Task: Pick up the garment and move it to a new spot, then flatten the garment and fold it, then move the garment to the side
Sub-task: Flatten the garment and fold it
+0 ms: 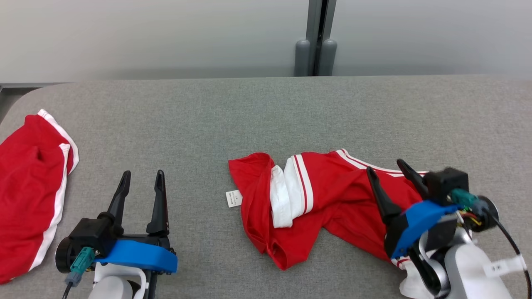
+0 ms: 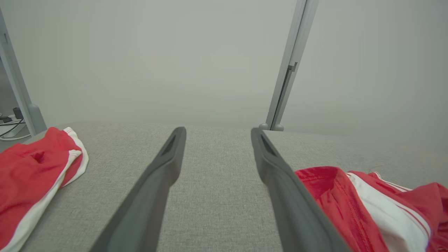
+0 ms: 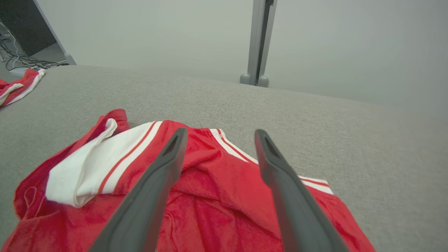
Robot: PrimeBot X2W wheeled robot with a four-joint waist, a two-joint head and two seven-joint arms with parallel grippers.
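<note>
Red garment (image 1: 332, 195) with white striped trim, crumpled and half folded over itself, lying right of centre on the near part of the grey table (image 1: 208, 116). White band bunched up near its left side, with red cloth wrapped round it. Small white label (image 1: 233, 198) sticking out at the left edge, flat on the table. Striped hem running along the far right edge.

Right gripper (image 1: 385, 166) above the garment's right part, fingers pointing away and slightly left, spread wide apart with nothing clamped between them. In the right wrist view, both fingers over wrinkled red cloth, tips near the striped hem; cannot tell whether touching it.

Left gripper (image 1: 143, 173) over bare table to the left of the garment, well clear of it, fingers likewise wide apart and holding nothing.

Second red garment (image 1: 29, 187) with white edging at the table's left edge, well apart from the first and partly out of view. Beyond the table, a pale wall with a grey upright post (image 1: 316, 41).
</note>
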